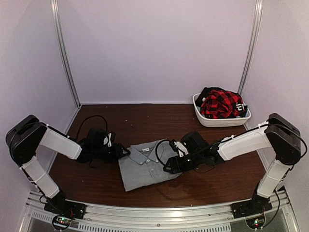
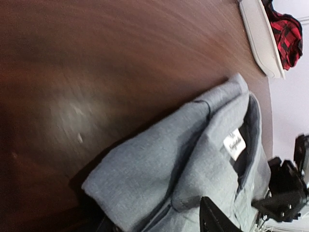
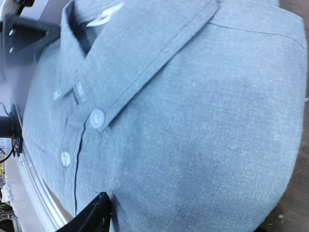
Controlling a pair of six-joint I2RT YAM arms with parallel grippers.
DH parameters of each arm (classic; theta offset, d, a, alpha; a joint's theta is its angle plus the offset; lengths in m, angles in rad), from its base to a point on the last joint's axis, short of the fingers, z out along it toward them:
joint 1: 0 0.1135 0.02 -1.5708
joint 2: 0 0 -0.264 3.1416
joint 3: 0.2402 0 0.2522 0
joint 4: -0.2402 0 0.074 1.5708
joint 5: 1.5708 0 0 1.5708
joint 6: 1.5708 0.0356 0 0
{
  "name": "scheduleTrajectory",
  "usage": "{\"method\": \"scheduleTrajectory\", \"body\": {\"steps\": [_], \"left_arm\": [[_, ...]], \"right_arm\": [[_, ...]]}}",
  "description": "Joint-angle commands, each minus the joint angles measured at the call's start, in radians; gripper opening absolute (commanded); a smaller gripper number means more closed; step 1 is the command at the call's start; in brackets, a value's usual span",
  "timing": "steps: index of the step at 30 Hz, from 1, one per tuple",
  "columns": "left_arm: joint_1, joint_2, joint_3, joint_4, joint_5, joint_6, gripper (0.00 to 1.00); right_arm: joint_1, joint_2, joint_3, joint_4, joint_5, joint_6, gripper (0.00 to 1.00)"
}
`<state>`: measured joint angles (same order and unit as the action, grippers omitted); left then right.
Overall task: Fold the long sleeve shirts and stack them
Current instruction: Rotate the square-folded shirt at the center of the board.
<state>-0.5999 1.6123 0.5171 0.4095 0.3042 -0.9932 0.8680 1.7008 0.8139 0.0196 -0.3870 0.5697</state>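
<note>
Work surface: a dark brown wooden table [image 1: 145, 121] enclosed by pale lilac walls. The light-grey button-up long sleeve shirt [image 1: 145, 168] lies folded into a compact rectangle near the front edge, between the two arms, collar toward the rear. The left gripper [image 1: 120, 152] is at the shirt's left edge and the right gripper [image 1: 170, 167] at its right edge. Whether either is gripping cloth or merely spread cannot be told. A white plastic basin [image 1: 219, 123] at rear right holds a red-and-black plaid garment [image 1: 219, 104].

Open table [image 1: 145, 121] beyond shirt [image 1: 144, 168]; tub [image 1: 218, 123] far right
</note>
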Motion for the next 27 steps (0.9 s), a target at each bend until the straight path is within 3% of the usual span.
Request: {"method": "scheduleTrajectory", "body": {"steps": [1, 8, 16, 20, 27], "left_arm": [[0.119, 0.088, 0.126, -0.086, 0.042, 0.146, 0.56], [0.23, 0.209, 0.362, -0.248, 0.033, 0.302, 0.56], [0.367, 0.234, 0.505, -0.385, -0.08, 0.395, 0.65], [0.425, 0.217, 0.58, -0.481, -0.18, 0.45, 0.73], [0.433, 0.083, 0.523, -0.471, -0.256, 0.451, 0.8]], "right_arm": [[0.092, 0.037, 0.009, 0.19, 0.097, 0.172, 0.69], [0.115, 0.192, 0.181, 0.201, 0.169, 0.199, 0.68], [0.112, 0.367, 0.431, 0.16, 0.103, 0.157, 0.68], [0.112, 0.375, 0.457, 0.164, 0.101, 0.163, 0.7], [0.086, 0.242, 0.357, 0.112, 0.197, 0.147, 0.8]]}}
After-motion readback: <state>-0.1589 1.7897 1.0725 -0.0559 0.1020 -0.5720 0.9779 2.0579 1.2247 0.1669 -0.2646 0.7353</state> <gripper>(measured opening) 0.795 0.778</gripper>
